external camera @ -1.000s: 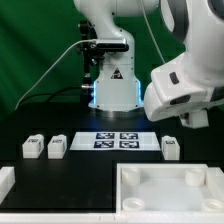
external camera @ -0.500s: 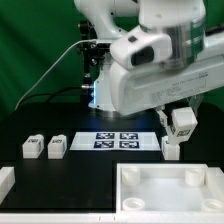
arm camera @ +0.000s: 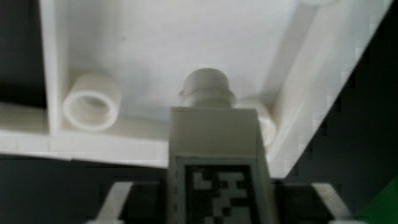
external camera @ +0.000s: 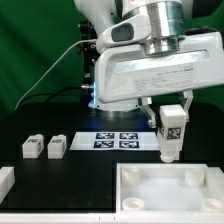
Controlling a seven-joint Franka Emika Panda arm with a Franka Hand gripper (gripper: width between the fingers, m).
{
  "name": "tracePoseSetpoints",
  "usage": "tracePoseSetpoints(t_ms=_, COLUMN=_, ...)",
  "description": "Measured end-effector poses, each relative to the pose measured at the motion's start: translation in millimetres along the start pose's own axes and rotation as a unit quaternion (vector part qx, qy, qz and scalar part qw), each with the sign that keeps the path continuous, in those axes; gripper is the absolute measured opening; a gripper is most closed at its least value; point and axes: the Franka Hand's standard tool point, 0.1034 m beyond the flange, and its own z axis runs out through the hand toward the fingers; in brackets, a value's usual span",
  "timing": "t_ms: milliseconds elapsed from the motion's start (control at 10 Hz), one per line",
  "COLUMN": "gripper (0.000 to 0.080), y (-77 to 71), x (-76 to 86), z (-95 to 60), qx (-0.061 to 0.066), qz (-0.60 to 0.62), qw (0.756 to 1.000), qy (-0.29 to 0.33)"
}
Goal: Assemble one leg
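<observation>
We see the gripper clenched on the leg. The leg hangs upright beneath the wrist, its black-and-white tag facing the exterior camera, toward the exterior view's right and just beyond the far rim of the large white panel.

In the wrist view the same leg runs out from the gripper with its tag showing. Its rounded tip lies over the panel's floor, close to the raised rim and near a ring-shaped corner socket; we cannot tell whether the tip touches the panel or hangs apart from it.

The fingers are cut off at the edge of the wrist view and hard to make out. In the exterior view white continues below the tag toward the black table, and we cannot tell whether that is the held leg's lower part or another piece behind it.

The arm's bulk fills much of the exterior view. The panel is cut off by the frame. The marker board lies between the held leg and two further legs, which sit well apart at the exterior view's left.
</observation>
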Motion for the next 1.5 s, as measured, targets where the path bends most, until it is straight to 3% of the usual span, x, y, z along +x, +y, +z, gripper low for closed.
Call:
tracePoseSetpoints(t_ms=1000, gripper=0.0292, y=0.3, x=1.0, z=0.4, qx=-0.003, qz=-0.001, qw=1.0, qy=0.007)
tracePoseSetpoints(t_ms=1200, gripper=0.0292, y=3.0, x=23.1, z=2.3, qx=-0.033, qz=-0.003, qw=0.995, qy=0.093)
tracePoseSetpoints(t_ms=1300, gripper=0.0292, y=-8.7, x=13.7, z=18.1, qx=-0.019, qz=-0.004, qw=0.997, qy=0.077)
tracePoseSetpoints(t_ms=1500, gripper=0.0292, y=-22.0, x=19.6, z=27.7, qx=-0.006, qz=-0.007, qw=0.997, qy=0.073)
